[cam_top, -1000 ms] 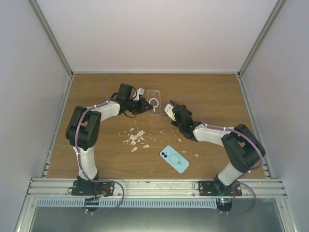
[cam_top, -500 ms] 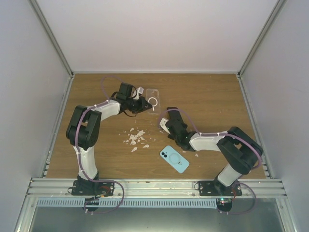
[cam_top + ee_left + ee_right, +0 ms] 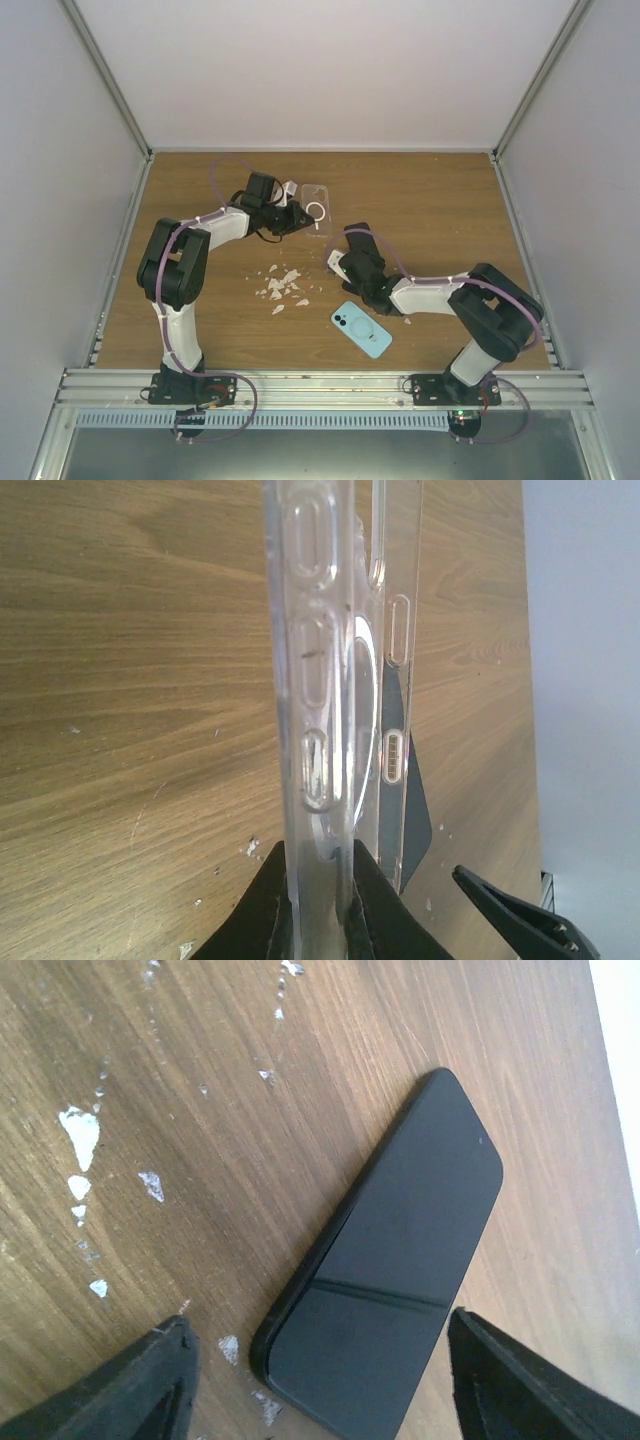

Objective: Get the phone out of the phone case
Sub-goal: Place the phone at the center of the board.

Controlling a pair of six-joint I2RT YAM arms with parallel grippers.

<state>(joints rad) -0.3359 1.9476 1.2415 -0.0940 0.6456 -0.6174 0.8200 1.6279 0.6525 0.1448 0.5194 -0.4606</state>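
phone (image 3: 361,329) lies flat on wooden table (image 3: 450,200), near the middle, out of its case. right gripper (image 3: 320,1322) over its near end, fingers spread wide, holding nothing. white crumbs (image 3: 281,286) scattered mid-table. farther back, left gripper (image 3: 318,880) clamped on 1 edge of clear phone case (image 3: 315,680), well apart from phone.

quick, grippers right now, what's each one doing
Left gripper: closed on the edge of the clear phone case.
Right gripper: open, holding nothing, poised over the black phone.
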